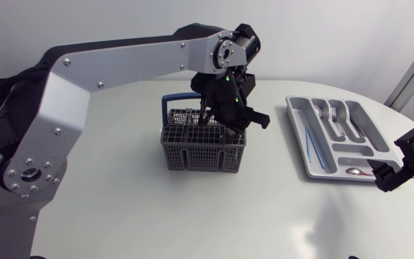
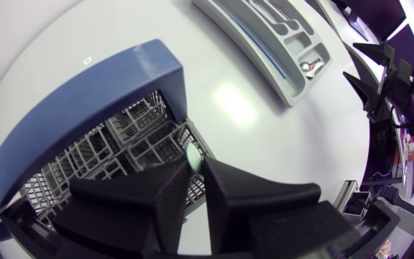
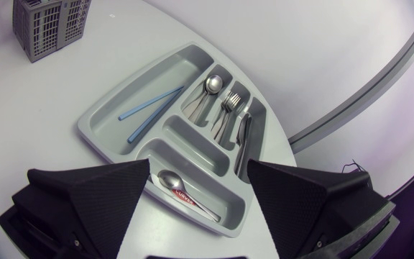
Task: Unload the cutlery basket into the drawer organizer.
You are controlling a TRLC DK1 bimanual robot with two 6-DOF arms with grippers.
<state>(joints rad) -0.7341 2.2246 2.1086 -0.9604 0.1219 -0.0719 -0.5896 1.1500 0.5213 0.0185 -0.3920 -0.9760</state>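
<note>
Centre of the white round worktop (image 1: 121, 208), there's the one grey plastic lattice cutlery basket (image 1: 203, 149) with its blue arched handle (image 2: 70, 108), standing upright, and the left claw (image 2: 196, 169) is right down over it beside the handle. Its jaws are pinched narrow on a pale slim piece (image 2: 192, 156) poking up at the basket's grid; what kind of piece it is, can't tell. Out to the basket's right, well apart, lies the single light grey plastic drawer organizer (image 3: 92, 128), flat on the worktop. Count it off: two thin blue sticks (image 3: 149, 111) in the long compartment, one silver spoon (image 3: 207, 88) in the next narrow slot, silver forks (image 3: 226, 108) stacked beside it, number unclear, then dark silver knives (image 3: 244, 137) in the outer slot, also hard to count. A second silver spoon with a red label beneath it lies in the crosswise compartment. Over that end hangs the right claw (image 3: 198, 176), jaws spread wide, gripping nothing.
</note>
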